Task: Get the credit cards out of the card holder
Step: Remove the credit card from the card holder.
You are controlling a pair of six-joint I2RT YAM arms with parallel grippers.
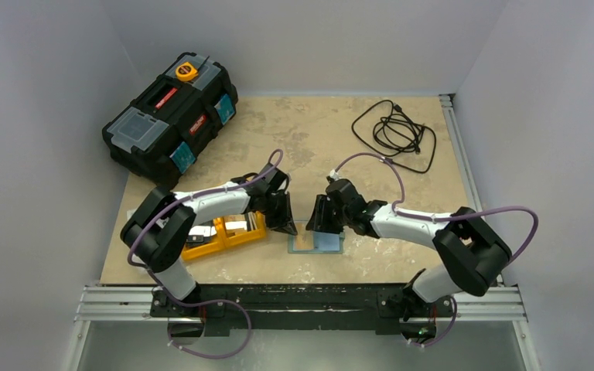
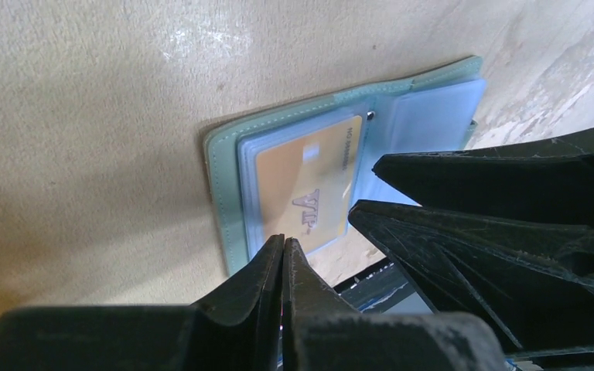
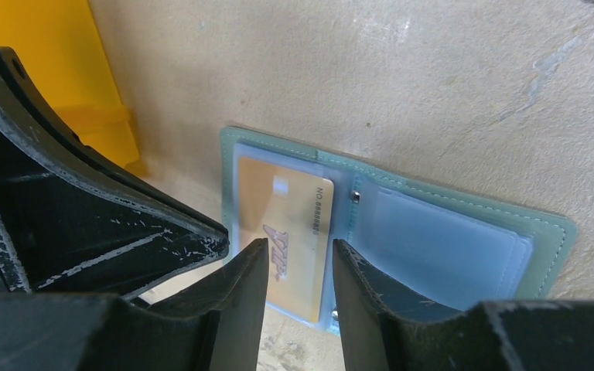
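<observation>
The card holder (image 1: 317, 242) lies opened flat on the table, grey-green outside (image 2: 228, 193) with pale blue sleeves (image 3: 448, 239). A gold credit card (image 2: 309, 193) marked VIP sits inside the left clear sleeve (image 3: 286, 224). My left gripper (image 2: 285, 241) is shut with nothing between its fingers, its tips just over the holder's near left edge (image 1: 286, 226). My right gripper (image 3: 298, 251) hovers open over the gold card with a narrow gap and nothing in it (image 1: 321, 224). The two grippers face each other closely above the holder.
An orange tray (image 1: 224, 236) with flat pale and dark pieces in it stands just left of the holder (image 3: 69, 69). A black toolbox (image 1: 170, 116) sits at the back left. A coiled black cable (image 1: 394, 131) lies at the back right.
</observation>
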